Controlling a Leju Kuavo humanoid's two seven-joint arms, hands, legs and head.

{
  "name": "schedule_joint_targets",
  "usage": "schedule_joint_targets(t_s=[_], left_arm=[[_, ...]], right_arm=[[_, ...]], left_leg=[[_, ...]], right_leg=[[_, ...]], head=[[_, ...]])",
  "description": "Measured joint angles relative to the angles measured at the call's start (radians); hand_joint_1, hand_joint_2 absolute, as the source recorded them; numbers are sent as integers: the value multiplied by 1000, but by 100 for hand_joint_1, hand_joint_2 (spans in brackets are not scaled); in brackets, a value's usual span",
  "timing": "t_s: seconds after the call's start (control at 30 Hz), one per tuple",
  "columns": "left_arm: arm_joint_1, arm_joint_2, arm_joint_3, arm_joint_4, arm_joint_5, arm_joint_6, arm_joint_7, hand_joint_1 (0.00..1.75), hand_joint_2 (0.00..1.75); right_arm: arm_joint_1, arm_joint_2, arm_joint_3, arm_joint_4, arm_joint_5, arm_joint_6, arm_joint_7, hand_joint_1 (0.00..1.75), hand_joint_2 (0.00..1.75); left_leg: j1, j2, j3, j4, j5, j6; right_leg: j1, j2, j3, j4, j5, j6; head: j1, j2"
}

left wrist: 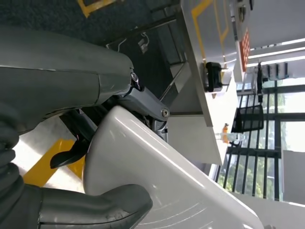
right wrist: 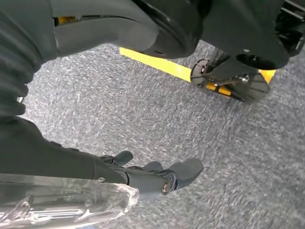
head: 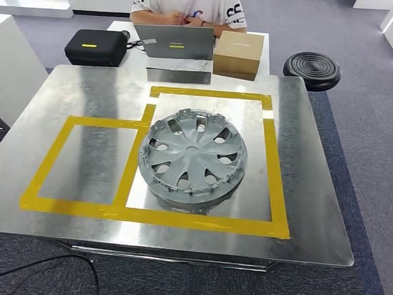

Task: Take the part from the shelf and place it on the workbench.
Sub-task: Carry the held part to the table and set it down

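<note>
The part, a silver-grey hubcap (head: 192, 157), lies flat on the metal workbench (head: 306, 184), inside the right-hand square of yellow tape (head: 273, 166). Nothing touches it. In the left wrist view my left hand (left wrist: 72, 152) hangs low beside the workbench's edge (left wrist: 201, 62), its thumb and dark fingers holding a glossy white panel. My right hand (right wrist: 151, 174) hangs over grey carpet with its fingers stretched out and nothing in them.
A second, empty taped square (head: 88, 163) lies left of the hubcap. Behind the bench a person (head: 185, 12) sits at a laptop (head: 174, 42), with a cardboard box (head: 239, 54), a black case (head: 96, 47) and a black round stool (head: 312, 69) nearby. A cable (head: 46, 264) runs across the floor.
</note>
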Motion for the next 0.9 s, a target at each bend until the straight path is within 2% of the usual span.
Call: schedule_joint_targets(t_s=[0.07,0.13,0.17,0.23,0.27,0.3,0.33,0.37,0.43,0.47,0.5,0.6,0.63,0.67,0.77,0.8,0.83,0.87,0.9], left_arm=[[-13,1,29,16,1,2,5,168,175],[-26,5,56,34,2,0,12,168,175],[-34,8,71,45,2,-2,16,168,175],[-50,16,102,73,0,-6,23,168,175],[-55,19,115,88,0,-7,27,168,175],[-59,22,127,102,-1,-8,31,168,175],[-63,25,136,115,-4,-8,33,168,175],[-67,29,146,127,-7,-9,36,168,175],[-81,42,166,153,-17,-9,43,168,175],[-90,51,177,168,-22,-9,48,168,175],[-99,60,187,186,-27,-11,52,168,175],[-117,93,217,250,-39,-23,66,168,175],[-124,105,226,269,-43,-27,68,168,175],[-134,115,235,290,-47,-31,69,168,175],[-158,150,257,358,-57,-53,67,168,175],[-163,161,262,377,-57,-68,61,168,175],[-166,173,265,394,-57,-85,53,168,175],[-169,183,267,410,-57,-104,41,168,175],[-173,193,267,423,-56,-122,29,168,175]], right_arm=[[0,0,0,0,1,-1,1,0,175],[1,0,0,0,1,-2,1,0,175],[0,0,0,0,2,-2,1,0,175],[0,-1,0,0,7,-2,2,0,175],[0,-1,0,0,11,-2,3,0,175],[1,-1,0,0,14,-1,4,0,175],[2,-2,0,0,16,-1,4,0,175],[2,-2,0,0,16,-1,5,0,175],[1,-2,0,0,17,-1,3,0,175],[-1,-2,0,0,17,-1,1,0,175],[-2,-2,0,1,17,-1,-1,0,175],[-5,-4,1,1,18,-1,-7,0,175],[-6,-5,2,2,18,-1,-9,0,175],[-7,-7,3,3,18,-1,-10,0,175],[-13,-11,9,5,19,0,-16,0,175],[-13,-12,11,5,19,1,-20,0,175],[-13,-14,13,5,20,1,-24,0,175],[-12,-15,15,5,20,2,-29,0,175],[-13,-17,16,5,22,3,-34,0,175]], left_leg=[[0,-1,0,-5,4,-12],[1,0,-9,14,-13,-21],[1,0,-26,52,-37,-24],[-1,1,-88,184,-104,-27],[-1,1,-118,247,-128,-26],[-2,1,-137,284,-135,-25],[-4,1,-137,282,-120,-22],[-5,1,-118,241,-89,-18],[-9,1,-51,102,-23,-8],[-10,1,-25,46,-5,-4],[-12,1,-10,13,2,-2],[-13,2,-7,-4,6,8],[-10,3,-6,-7,8,12],[-8,4,-5,-9,10,17],[-5,5,-5,-10,11,22],[-4,5,-4,-9,10,22],[-4,5,-4,-9,10,22],[-3,5,-3,-9,9,22],[-2,5,-1,-9,8,20]], right_leg=[[2,2,1,-2,0,-18],[0,1,1,-4,4,-34],[-1,0,1,-6,6,-40],[1,-2,-1,-7,6,-49],[2,-2,-2,-7,6,-50],[4,-2,-2,-7,6,-51],[5,-2,-2,-7,6,-52],[6,-2,-1,-7,6,-52],[10,-2,0,-5,5,-50],[12,-1,-1,-4,5,-47],[14,-1,-2,-3,5,-44],[13,-2,-9,-1,6,-29],[13,-3,-16,14,-2,-23],[13,-5,-32,46,-20,-17],[9,-6,-113,221,-105,-3],[8,-6,-133,260,-115,-1],[7,-6,-138,266,-107,-1],[7,-6,-125,235,-82,-1],[6,-6,-96,174,-45,-3]], head=[[-2,0],[-5,0],[-6,0],[-9,0],[-9,0],[-9,0],[-9,0],[-9,0],[-9,0],[-9,0],[-8,0],[-9,0],[-7,0],[-4,0],[2,0],[2,0],[2,0],[2,0],[2,0]])
